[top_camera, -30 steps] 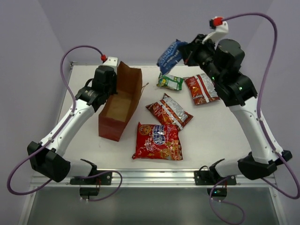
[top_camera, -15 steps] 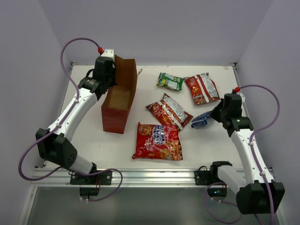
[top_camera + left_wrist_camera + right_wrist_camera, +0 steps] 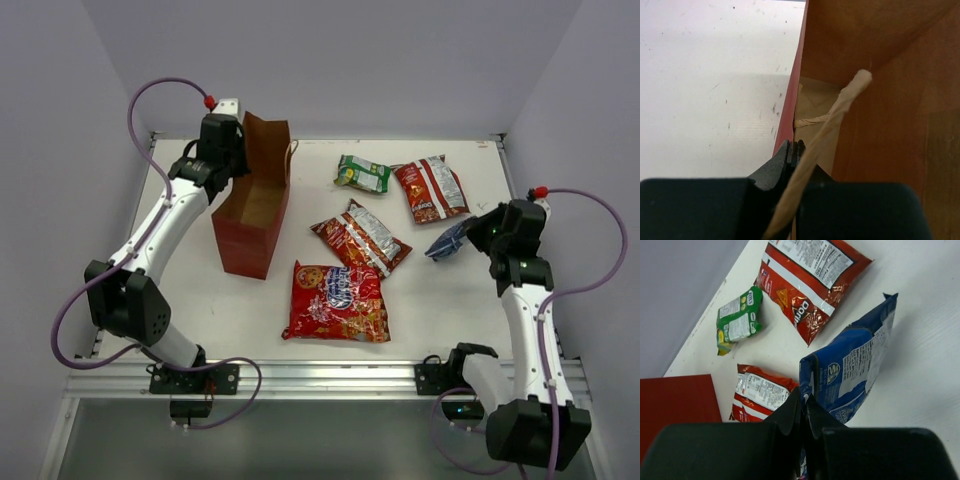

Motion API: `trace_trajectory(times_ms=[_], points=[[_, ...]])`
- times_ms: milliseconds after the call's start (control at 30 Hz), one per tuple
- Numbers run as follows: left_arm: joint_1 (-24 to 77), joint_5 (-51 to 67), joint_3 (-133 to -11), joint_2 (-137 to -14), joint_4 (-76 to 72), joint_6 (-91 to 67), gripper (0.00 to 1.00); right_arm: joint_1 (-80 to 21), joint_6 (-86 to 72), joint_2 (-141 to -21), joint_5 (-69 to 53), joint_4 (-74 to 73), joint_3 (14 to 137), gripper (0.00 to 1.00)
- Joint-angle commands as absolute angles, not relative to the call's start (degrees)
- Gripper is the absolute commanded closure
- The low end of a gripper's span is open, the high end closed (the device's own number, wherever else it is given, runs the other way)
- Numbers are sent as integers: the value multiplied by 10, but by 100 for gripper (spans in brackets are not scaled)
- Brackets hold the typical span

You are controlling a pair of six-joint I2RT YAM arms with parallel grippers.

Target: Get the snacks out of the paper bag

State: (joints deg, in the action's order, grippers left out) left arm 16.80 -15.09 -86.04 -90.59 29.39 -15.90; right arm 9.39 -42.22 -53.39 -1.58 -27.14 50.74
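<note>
The reddish-brown paper bag [image 3: 250, 215] stands open on the left, and only its tan inside shows. My left gripper [image 3: 231, 165] is shut on the bag's far-left rim [image 3: 790, 117], with a twisted handle [image 3: 837, 112] lying across the jaws. My right gripper [image 3: 472, 231] is shut on the blue packet [image 3: 446, 241] and holds it just above the table at the right; the packet also shows in the right wrist view [image 3: 855, 362]. On the table lie the green-white packet [image 3: 362, 173], two red chip bags [image 3: 430, 188] [image 3: 360, 237] and the larger red cookie bag [image 3: 337, 300].
The table's back edge meets the wall just behind the bag and the green-white packet. In the right wrist view the green-white packet [image 3: 738, 320], both chip bags [image 3: 810, 270] [image 3: 762, 390] and a corner of the paper bag [image 3: 675, 405] lie ahead.
My right arm swung down from high at the back to low on the right, carrying the blue packet. My left gripper shifted the bag back and more upright.
</note>
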Motion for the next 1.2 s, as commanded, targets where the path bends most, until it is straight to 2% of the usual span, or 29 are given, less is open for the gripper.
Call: trace_trajectory(times_ms=[0,67,167,267,300,367,400,433,467,533,567,600,667,800,1167], points=[[159,-137,-868,-896,258,-179,100,94,-472,-498,-65,-262,408,100],[159,-139,-864,-892,258,-180,98,95,-497,-474,-76,-270,361,99],[158,-142,-864,-886,262,-179,88,95,-522,-436,-63,-310,309,91],[158,-144,-865,-879,267,-180,77,95,-528,-409,-42,-372,301,72],[158,-145,-864,-877,272,-181,75,95,-526,-395,-29,-395,308,57],[158,-149,-864,-872,276,-183,67,94,-517,-389,-14,-420,318,42],[158,-151,-864,-870,279,-183,63,94,-514,-383,-3,-435,331,30],[158,-151,-864,-865,281,-183,61,95,-506,-382,-1,-440,339,25],[158,-151,-863,-862,285,-181,52,95,-504,-381,-1,-446,358,17],[158,-150,-867,-853,291,-180,43,95,-487,-383,20,-457,381,11],[158,-152,-867,-848,294,-180,33,94,-479,-384,26,-460,394,9],[158,-154,-868,-839,300,-180,28,94,-462,-387,43,-467,418,4],[158,-160,-874,-829,312,-176,16,94,-444,-390,58,-475,454,1],[158,-169,-882,-789,335,-168,0,94,-383,-400,79,-484,526,1],[158,-174,-878,-648,398,-142,0,70,-258,-436,87,-482,755,1]])
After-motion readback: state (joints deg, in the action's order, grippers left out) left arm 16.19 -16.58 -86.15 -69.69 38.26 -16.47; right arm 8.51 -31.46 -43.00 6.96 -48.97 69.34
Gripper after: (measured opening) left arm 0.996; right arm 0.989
